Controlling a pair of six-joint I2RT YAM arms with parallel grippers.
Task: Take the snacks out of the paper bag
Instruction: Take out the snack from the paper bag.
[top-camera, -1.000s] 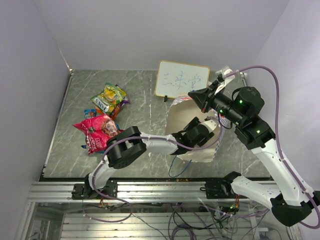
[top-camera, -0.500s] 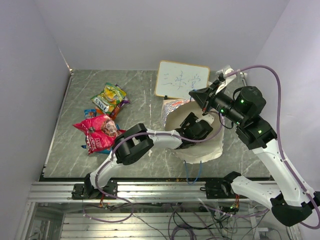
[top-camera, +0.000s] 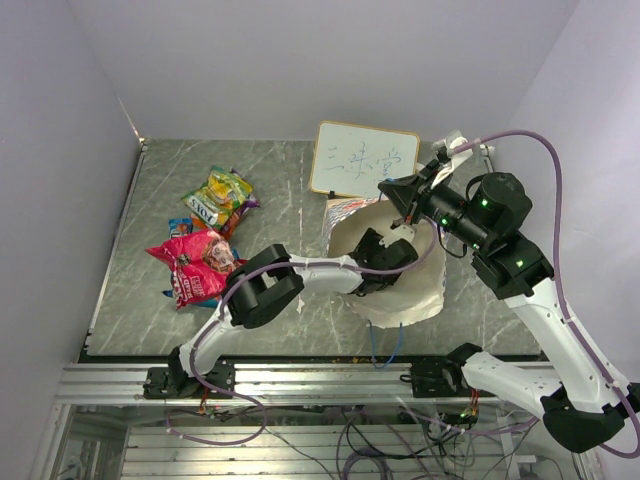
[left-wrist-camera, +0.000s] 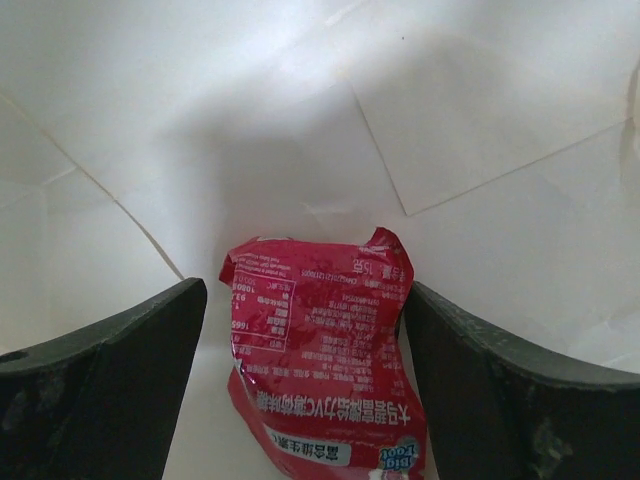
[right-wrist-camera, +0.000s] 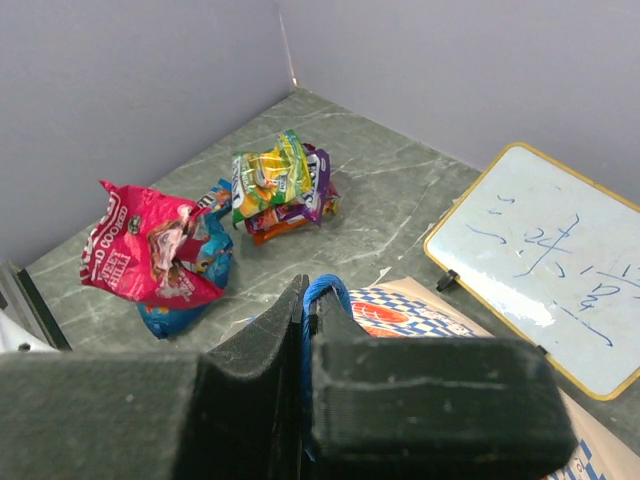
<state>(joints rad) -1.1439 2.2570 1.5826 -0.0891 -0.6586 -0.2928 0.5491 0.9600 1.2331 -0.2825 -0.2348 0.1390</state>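
We see the bag (top-camera: 405, 305) lying on the counter (top-camera: 290, 190) at its right side, just in front of the signboard (top-camera: 362, 160), with its mouth turned up and toward the left arm. Its checked band and an orange motif show in the right wrist view (right-wrist-camera: 400, 310).

Our left tool (top-camera: 385, 258) reaches inside the bag. In its own view the left tool (left-wrist-camera: 305, 300) has its two dark fingers (left-wrist-camera: 110, 370) wide apart, and they grip nothing. Between them, deeper in, a red packet (left-wrist-camera: 320, 360) lies on the pale inner wall (left-wrist-camera: 450, 120) of the bag, its printed back facing us. We cannot tell whether either finger touches the packet.

Our right tool (top-camera: 397, 195) sits at the bag's far rim, beside the signboard's lower edge. From the right wrist, the right tool (right-wrist-camera: 305, 300) has its fingers pressed together, and the blue cord handle (right-wrist-camera: 322, 288) runs out from between their tips, so we read it as clamped on the handle.

The other snacks lie on the counter's left side, well apart from the bag. A yellow-green packet (top-camera: 218, 195) rests on a purple-orange one (right-wrist-camera: 305, 200). Nearer our bases, a pink-red packet (top-camera: 195, 262) lies partly over a blue one (right-wrist-camera: 175, 318). The two piles are close to each other, near the left wall.
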